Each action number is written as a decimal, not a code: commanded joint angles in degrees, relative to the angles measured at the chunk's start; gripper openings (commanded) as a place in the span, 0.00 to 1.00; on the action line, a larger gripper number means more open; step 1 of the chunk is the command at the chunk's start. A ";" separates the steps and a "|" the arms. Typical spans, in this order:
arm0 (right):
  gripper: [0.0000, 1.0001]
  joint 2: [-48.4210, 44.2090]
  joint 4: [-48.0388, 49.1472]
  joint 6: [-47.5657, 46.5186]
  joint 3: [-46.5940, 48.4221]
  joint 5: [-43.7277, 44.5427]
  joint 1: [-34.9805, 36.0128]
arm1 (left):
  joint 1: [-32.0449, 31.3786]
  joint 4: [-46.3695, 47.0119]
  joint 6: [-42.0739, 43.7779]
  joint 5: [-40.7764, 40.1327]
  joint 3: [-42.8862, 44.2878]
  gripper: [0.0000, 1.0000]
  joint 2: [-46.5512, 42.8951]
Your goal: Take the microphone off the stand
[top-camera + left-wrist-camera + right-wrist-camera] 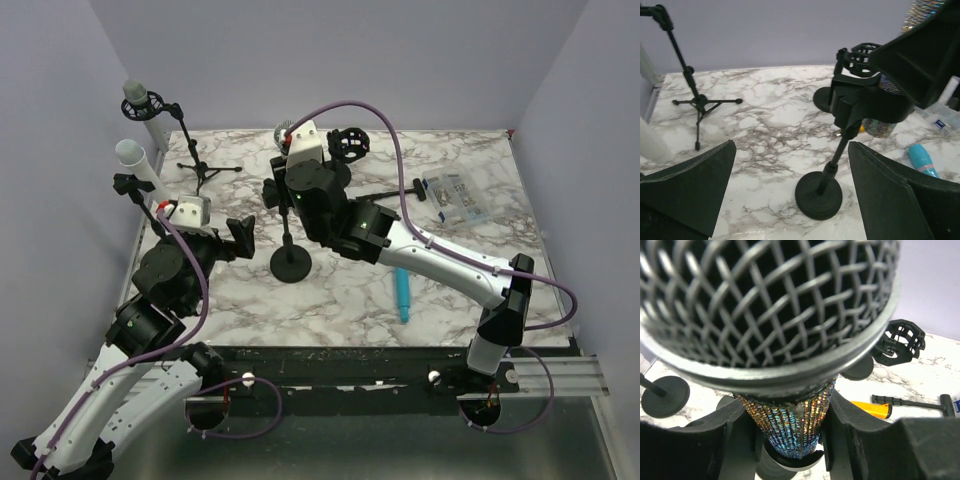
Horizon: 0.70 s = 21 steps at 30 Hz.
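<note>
Microphone [285, 131] atop the stand [291, 262] on the worktop [340, 300], right tool [293, 165] clamped around it, left tool [242, 236] just left of the stand, left wrist view, left fingers [690, 192] spread wide, stand between them, right wrist view, glittery microphone body gripped between right fingers [860, 440], above the stand

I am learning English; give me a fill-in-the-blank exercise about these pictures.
1. The right gripper is ___ on the microphone.
2. The left gripper is ___ and holds nothing.
3. The base of the stand nearest the left gripper is ___ in shape.
4. The tube on the table is ___ in colour.
Missing words: shut, open, round, blue.
</note>
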 commanded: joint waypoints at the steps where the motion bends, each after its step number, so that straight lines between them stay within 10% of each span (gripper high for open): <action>1: 0.13 -2.25 1.51 -3.35 -2.64 1.80 0.41 | 0.32 3.81 -0.62 14.15 -0.90 0.98 -0.70; 4: 0.01 -5.68 1.84 -4.91 -5.74 -2.69 0.28 | 1.03 4.02 -1.81 19.01 1.15 0.99 1.13; 21: 0.01 -21.77 -2.33 -4.96 -20.00 -21.48 -4.42 | 8.01 13.47 -8.31 48.16 9.06 0.99 8.16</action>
